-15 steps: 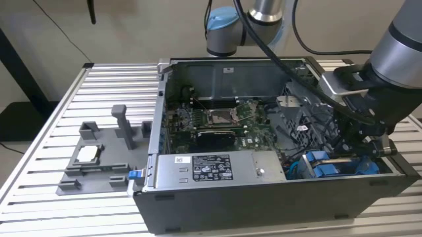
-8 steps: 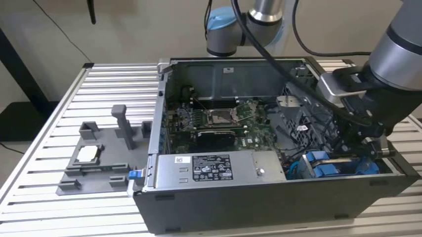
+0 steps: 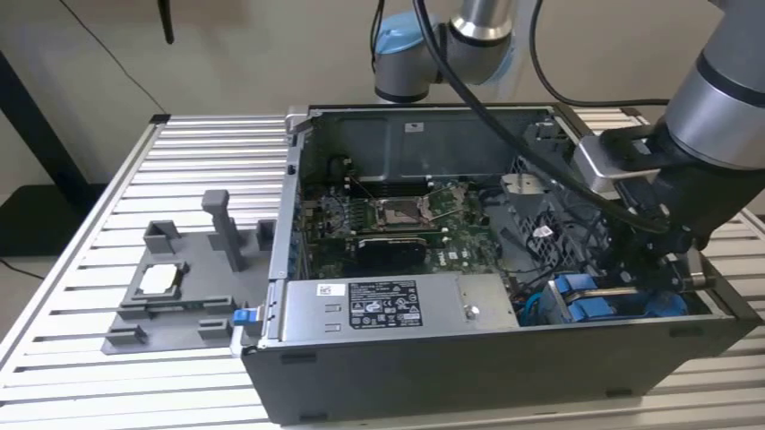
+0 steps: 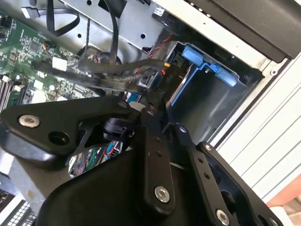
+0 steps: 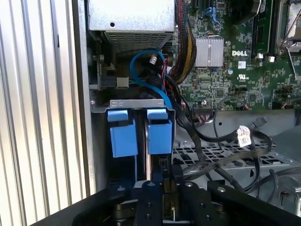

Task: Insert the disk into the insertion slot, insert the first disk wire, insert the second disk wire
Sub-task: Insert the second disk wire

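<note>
Insertion slot [image 5: 141,141]: holds blue drive carriers [image 5: 123,134].
Gripper [image 5: 162,186]: low at slot mouth; slightly open; finger motion and grasp cannot be told.
Cables [image 5: 221,155]: beside cage.

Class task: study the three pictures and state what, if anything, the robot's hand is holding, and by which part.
It cannot be told. The hand is down inside the computer case beside the blue drive brackets, with cables close around it.

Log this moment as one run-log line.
arm: inside open computer case | gripper: at drive cage beside blue carriers | fingers: slightly open, motion unclear | power supply: untouched
</note>
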Action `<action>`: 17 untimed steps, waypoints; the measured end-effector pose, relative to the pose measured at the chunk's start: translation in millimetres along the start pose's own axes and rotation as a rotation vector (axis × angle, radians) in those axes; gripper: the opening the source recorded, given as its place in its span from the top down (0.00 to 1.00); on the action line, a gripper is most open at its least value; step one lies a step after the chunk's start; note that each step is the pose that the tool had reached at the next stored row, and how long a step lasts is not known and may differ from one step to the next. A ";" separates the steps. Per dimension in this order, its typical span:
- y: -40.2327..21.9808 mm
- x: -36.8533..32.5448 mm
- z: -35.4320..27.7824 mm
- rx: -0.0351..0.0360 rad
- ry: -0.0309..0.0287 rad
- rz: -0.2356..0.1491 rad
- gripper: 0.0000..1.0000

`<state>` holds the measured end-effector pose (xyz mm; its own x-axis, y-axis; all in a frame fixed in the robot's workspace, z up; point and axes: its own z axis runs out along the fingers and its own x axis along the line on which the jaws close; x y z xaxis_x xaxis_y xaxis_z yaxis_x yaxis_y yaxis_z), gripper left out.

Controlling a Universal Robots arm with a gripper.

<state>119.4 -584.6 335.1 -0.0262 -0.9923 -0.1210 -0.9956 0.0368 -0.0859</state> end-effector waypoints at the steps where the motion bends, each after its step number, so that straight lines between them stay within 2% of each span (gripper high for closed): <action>1: -0.1 0.0 0.0 -0.0016 0.0012 0.001 0.77; 2: -0.3 -0.1 -0.6 -0.0041 0.0038 0.002 0.70; 7: -1.7 -1.5 -11.4 -0.0141 0.0072 0.004 0.70; 11: -2.6 -2.6 -20.9 -0.0146 0.0073 0.005 0.70; 17: -3.4 -3.8 -30.3 -0.0146 0.0073 0.005 0.70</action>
<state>120.3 -584.6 365.7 -0.0314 -0.9930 -0.1141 -0.9967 0.0397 -0.0709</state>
